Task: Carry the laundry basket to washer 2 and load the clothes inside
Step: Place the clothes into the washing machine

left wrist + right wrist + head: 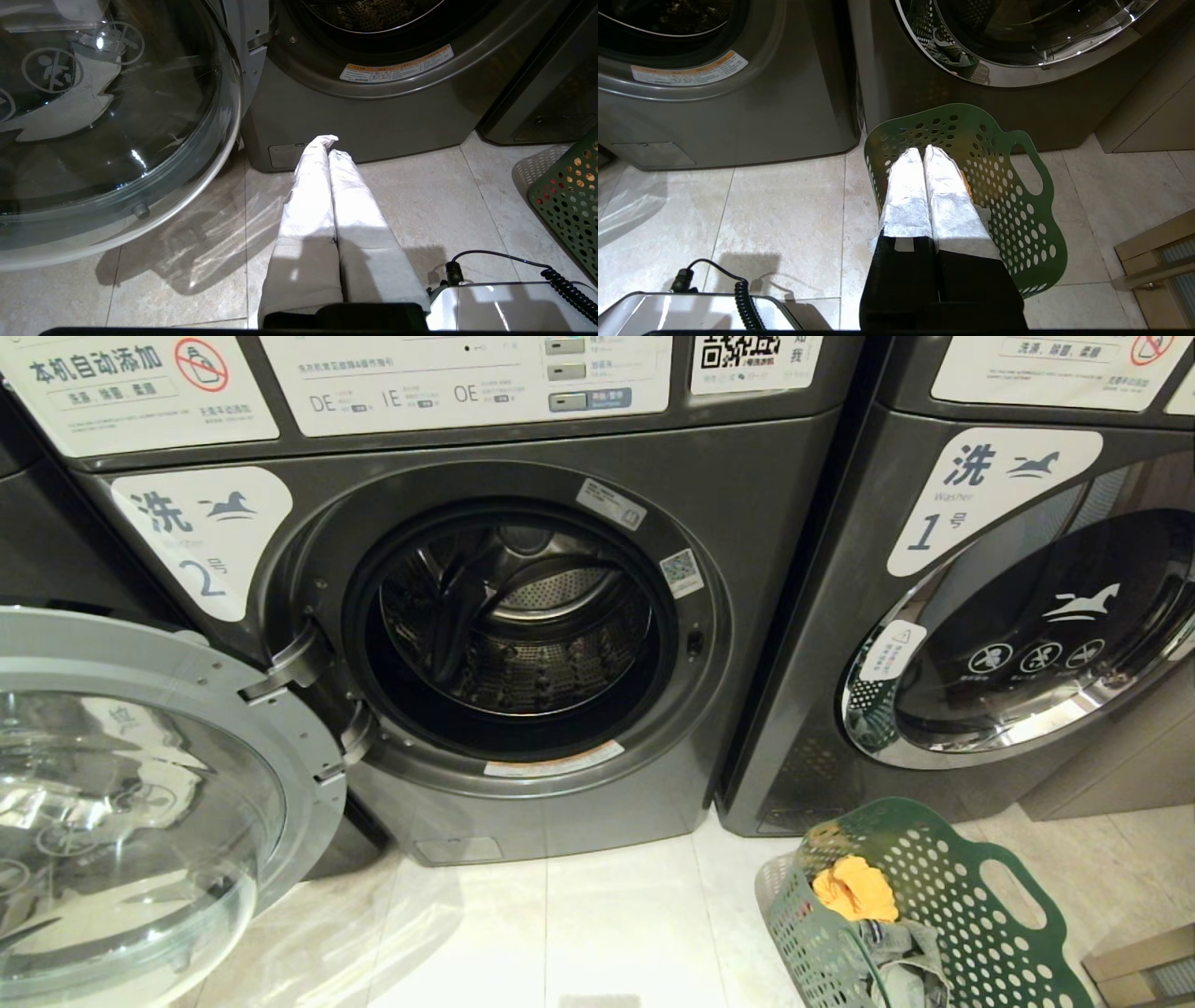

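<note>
1. The laundry basket [920, 915] sits on the floor tiles in front of the washer marked 1 [1008, 616], off to the robot's right, with the clothes [864, 905] heaped inside, a yellow-orange cloth on top and grey denim beneath

2. Washer 2 [523, 635] stands straight ahead, its door [140, 793] swung wide to the left and its drum dark and bare as far as I can see

3. The right gripper [924, 151] is plainly the nearer one: its fingers point out over the basket's rim, with the basket's long side running away from it and one loop handle [1031, 168] just to the outer side

4. That gripper is pressed fully together and has hold of nothing

5. The left gripper [329, 142] is also closed and empty, aimed at the base of washer 2, with the basket well off to its right

6. Both arms look tucked in low and level; I'd guess the right must open and dip into the basket first
</note>
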You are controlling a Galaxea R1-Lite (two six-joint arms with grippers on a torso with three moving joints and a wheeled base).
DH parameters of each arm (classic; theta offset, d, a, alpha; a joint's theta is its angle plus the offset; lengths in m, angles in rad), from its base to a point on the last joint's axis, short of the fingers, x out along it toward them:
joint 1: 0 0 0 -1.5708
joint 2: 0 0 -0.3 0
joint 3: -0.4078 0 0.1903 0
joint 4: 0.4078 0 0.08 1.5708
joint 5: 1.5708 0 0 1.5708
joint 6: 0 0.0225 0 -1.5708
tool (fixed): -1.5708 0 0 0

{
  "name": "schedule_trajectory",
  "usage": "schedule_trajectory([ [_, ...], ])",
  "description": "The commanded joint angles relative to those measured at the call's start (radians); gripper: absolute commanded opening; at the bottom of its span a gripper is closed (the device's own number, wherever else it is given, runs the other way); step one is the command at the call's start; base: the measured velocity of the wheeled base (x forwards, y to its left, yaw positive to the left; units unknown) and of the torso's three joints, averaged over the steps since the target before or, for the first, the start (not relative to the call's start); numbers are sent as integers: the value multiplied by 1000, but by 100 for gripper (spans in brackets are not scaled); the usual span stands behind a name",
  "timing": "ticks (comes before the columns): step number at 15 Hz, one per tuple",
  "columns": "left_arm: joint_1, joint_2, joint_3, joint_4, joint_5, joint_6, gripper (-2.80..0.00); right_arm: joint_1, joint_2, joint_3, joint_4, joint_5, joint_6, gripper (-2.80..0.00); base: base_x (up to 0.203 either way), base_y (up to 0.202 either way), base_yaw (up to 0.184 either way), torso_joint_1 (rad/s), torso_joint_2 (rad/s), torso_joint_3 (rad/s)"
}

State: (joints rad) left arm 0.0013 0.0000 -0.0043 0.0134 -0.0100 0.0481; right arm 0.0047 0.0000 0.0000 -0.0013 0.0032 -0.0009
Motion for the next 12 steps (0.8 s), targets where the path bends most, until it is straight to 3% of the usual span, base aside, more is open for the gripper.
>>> schedule_trajectory([
  [1, 0, 2, 0, 0, 1, -1, -280, 0, 2, 0, 0, 1, -4, -280, 0, 0, 0, 0, 0, 0],
  [12, 0, 2, 1, -1, 5, -10, -280, 0, 2, -6, 0, -28, 36, -280, 0, 0, 0, 0, 0, 0],
])
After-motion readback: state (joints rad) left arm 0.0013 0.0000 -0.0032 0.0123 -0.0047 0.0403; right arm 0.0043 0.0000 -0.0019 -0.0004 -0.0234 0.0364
